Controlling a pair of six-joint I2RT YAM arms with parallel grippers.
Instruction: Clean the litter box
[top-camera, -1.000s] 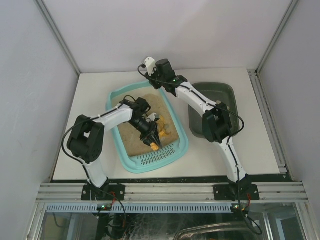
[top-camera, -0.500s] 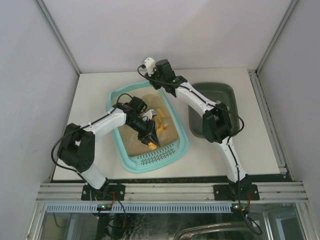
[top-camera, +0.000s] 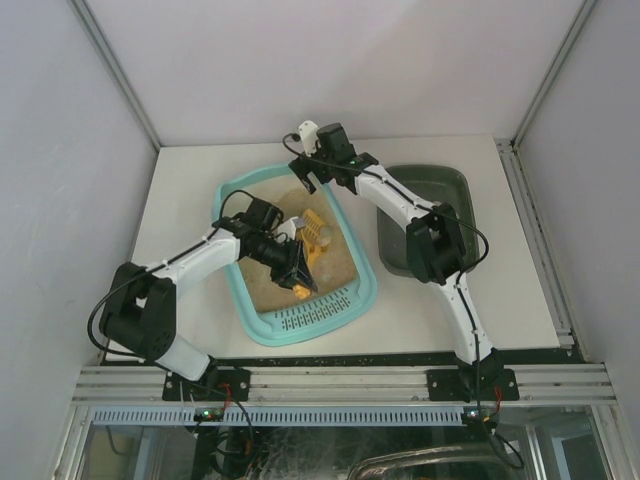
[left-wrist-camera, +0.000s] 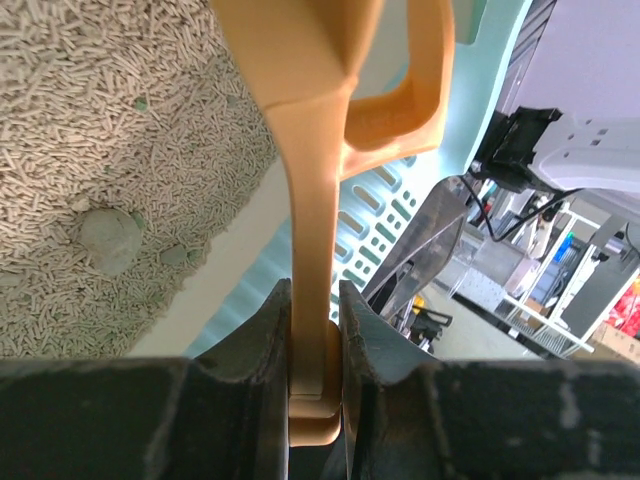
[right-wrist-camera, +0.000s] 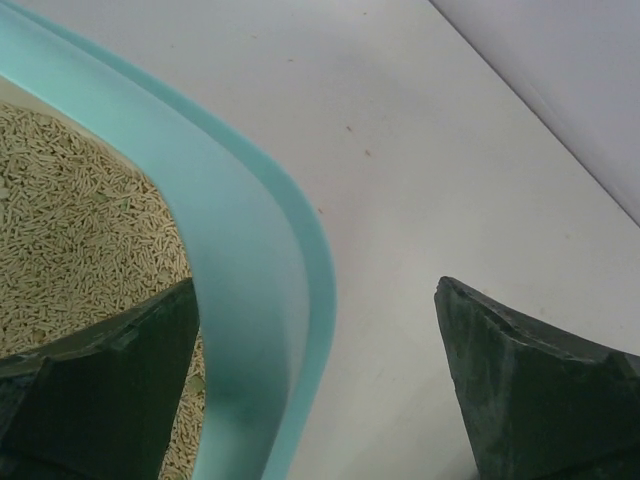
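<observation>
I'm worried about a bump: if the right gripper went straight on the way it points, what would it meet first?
Probably the litter box rim: it lies between the open fingers of the right gripper, with litter on one side and table on the other. Distance is unclear.

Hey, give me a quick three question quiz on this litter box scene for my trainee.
1. True or false: the left gripper is shut on the scoop.
2. The open jaws of the right gripper straddle: A the litter box rim, B the grey tray, C the scoop?
3. Fill in: the greenish lump lies on the ____.
Key: 1 true; 2 A; 3 litter.
</observation>
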